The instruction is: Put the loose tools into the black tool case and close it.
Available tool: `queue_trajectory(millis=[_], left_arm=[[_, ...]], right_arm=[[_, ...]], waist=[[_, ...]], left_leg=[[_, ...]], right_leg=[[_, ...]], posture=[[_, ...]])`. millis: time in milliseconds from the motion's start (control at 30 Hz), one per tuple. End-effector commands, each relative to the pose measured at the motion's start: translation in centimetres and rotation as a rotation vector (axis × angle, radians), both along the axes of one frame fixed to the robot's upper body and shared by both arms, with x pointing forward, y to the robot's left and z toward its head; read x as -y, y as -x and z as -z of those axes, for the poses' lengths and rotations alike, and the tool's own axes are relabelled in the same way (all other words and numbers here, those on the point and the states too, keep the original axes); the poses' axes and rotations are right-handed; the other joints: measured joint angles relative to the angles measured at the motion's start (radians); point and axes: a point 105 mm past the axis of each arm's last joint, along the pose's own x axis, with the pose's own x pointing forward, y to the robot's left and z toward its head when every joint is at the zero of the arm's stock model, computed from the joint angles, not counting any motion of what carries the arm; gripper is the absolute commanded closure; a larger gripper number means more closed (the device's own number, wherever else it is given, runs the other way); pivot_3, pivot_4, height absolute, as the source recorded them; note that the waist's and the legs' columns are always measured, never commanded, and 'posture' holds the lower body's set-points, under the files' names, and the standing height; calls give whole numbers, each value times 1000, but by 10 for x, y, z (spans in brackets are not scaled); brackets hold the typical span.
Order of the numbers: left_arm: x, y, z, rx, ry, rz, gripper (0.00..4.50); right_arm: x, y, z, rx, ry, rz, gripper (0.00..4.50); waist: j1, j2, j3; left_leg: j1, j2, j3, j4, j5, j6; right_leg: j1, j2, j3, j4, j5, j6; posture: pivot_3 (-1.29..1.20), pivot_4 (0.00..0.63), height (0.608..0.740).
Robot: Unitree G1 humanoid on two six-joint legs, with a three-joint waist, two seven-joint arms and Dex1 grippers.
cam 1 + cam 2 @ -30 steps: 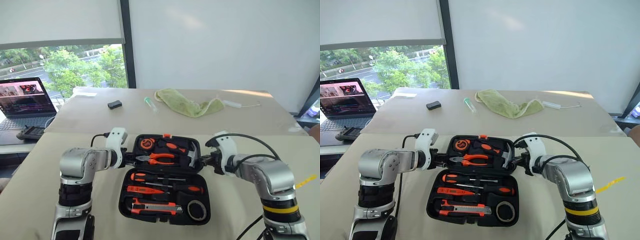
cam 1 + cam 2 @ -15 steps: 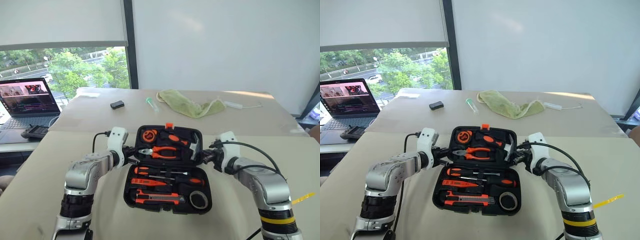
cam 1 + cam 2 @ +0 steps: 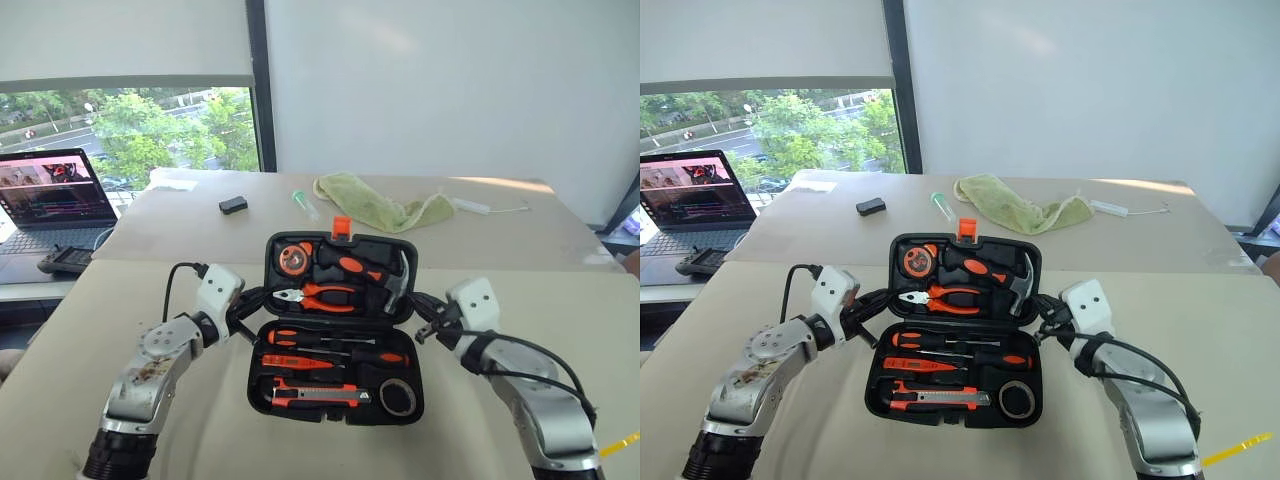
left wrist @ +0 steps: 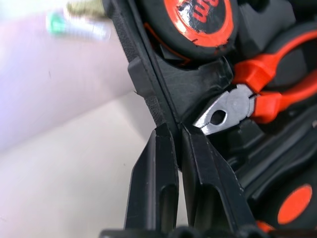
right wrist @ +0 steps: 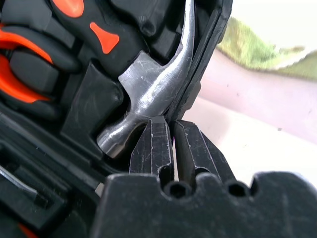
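Observation:
The black tool case [image 3: 256, 384] lies open on the tan table, its lid [image 3: 372, 241] tilted up with the orange latch [image 3: 341, 227] at the top. In the base sit two black-and-orange screwdrivers [image 3: 322, 340], a slim red screwdriver [image 3: 290, 362], the utility knife [image 3: 315, 398] and the tape roll [image 3: 398, 397]. Pliers [image 3: 320, 295] and a hammer [image 3: 396, 280] fill the lid. My left gripper [image 3: 248, 304] is shut, its tips against the lid's left rim [image 4: 148, 94]. My right gripper [image 3: 424, 323] is shut too, tips at the lid's right rim [image 5: 205, 59] beside the hammer head [image 5: 148, 84].
On the far table are a green cloth [image 3: 375, 205], a small black box [image 3: 232, 205], a clear tube [image 3: 303, 207] and a white cable [image 3: 490, 208]. A laptop [image 3: 55, 195] and a black device [image 3: 62, 262] sit at the far left.
The lid has swung up from nearly flat to tilted. Both hands rose a little at its sides and their wrists turned. The camera view shifted as well.

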Motion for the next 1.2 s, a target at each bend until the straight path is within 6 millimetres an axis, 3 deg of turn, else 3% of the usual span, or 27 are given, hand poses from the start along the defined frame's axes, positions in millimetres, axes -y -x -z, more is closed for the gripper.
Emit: queue_trajectory(millis=[33,433,600,733,900,1100,1200], left_arm=[[27,20,-18,185,-77,219,4500],[11,36,14,273,-293,337,4500],[2,37,17,288,-347,353,4500],[-14,43,21,247,-361,349,4500],[-51,51,23,97,-302,305,4500],[-91,41,24,-88,-164,137,2533],[-99,38,22,-138,-93,93,1333]], right_arm=[[-36,27,-26,189,97,-215,4483],[-37,61,-1,299,366,-337,4483],[-36,78,15,320,480,-418,4483],[-32,89,28,310,532,-455,4483],[-17,94,32,304,602,-447,4483],[8,103,39,212,648,-414,4500],[17,109,36,155,620,-385,3427]], waist=[[1,0,0],[3,0,0],[3,0,0],[-3,-1,-1],[-17,-3,-2],[-10,-3,-2],[9,-4,-2]], left_leg=[[1,0,0,1,0,1],[9,0,0,2,-5,8],[20,2,1,0,-6,9],[26,3,1,-1,-6,10],[31,5,4,-4,-7,8],[32,6,4,-5,-8,7],[32,4,4,-3,-9,9]], right_leg=[[1,0,0,-1,0,0],[8,0,0,0,0,0],[20,1,0,-2,-1,0],[23,0,0,-1,-2,0],[24,1,1,1,-4,-3],[25,2,1,2,-6,-3],[26,0,1,1,-6,-1]], posture=[[0,150,740],[0,150,740],[0,150,740],[0,150,740],[0,150,740],[0,150,740],[0,150,740]])
